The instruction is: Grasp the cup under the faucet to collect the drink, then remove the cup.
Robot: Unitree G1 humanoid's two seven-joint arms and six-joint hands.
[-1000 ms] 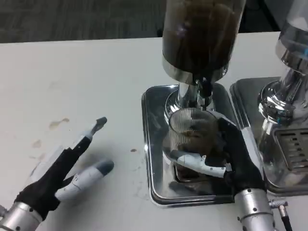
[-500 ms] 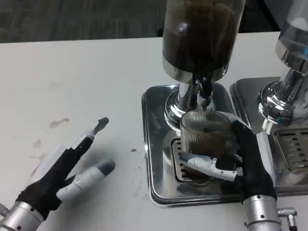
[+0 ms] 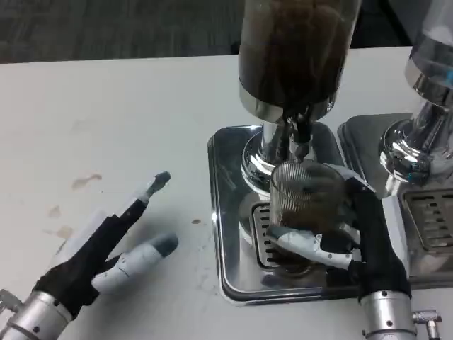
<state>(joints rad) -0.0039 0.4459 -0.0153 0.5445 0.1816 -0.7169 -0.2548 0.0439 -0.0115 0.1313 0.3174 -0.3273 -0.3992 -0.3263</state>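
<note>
A lab-like room: white table [image 3: 127, 106], chrome drink dispensers [image 3: 294, 64], grey carpet [image 3: 106, 28]

White table [image 3: 127, 99], two chrome dispenser bases [image 3: 230, 212] [image 3: 361, 142], brown stains [image 3: 85, 181]

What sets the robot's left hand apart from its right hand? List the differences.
The left hand is held open above the white table with fingers spread, holding nothing; the right hand grips the ribbed clear cup under the faucet. The left is over bare tabletop, the right over the shiny metal drip tray. Both have white-and-black fingers and silver forearms.
</note>
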